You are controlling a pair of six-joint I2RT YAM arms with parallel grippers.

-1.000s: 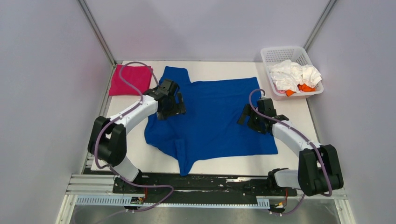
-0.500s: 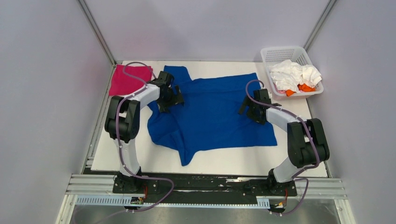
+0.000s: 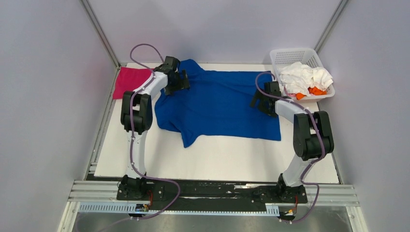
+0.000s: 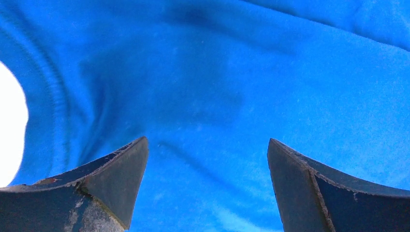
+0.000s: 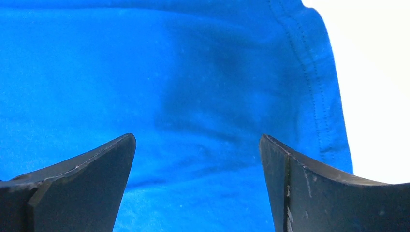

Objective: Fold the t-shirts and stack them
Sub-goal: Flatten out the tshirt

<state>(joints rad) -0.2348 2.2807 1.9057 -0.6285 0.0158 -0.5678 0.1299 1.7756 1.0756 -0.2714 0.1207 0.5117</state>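
Observation:
The royal blue t-shirt [image 3: 217, 104] lies spread, plain side up, across the far half of the white table [image 3: 217, 159]. One sleeve points toward the near edge. My left gripper [image 3: 180, 82] is open over the shirt's far left part; blue cloth [image 4: 217, 72] fills the space between its spread fingers [image 4: 208, 141]. My right gripper [image 3: 261, 100] is open over the shirt's right part near its stitched hem [image 5: 309, 72], fingers apart [image 5: 197, 136]. A folded magenta-pink shirt [image 3: 129, 82] lies at the far left. White shirts [image 3: 304, 77] and an orange one [image 3: 316, 91] sit in the basket.
The white lattice basket [image 3: 290, 51] stands at the far right corner. Grey walls enclose the table on the left, back and right. Bare table shows near the arm bases. Purple cables loop over both arms.
Both arms have stretched away from the bases, and the blue shirt has slid with them toward the far edge. The left gripper now sits near the pink shirt.

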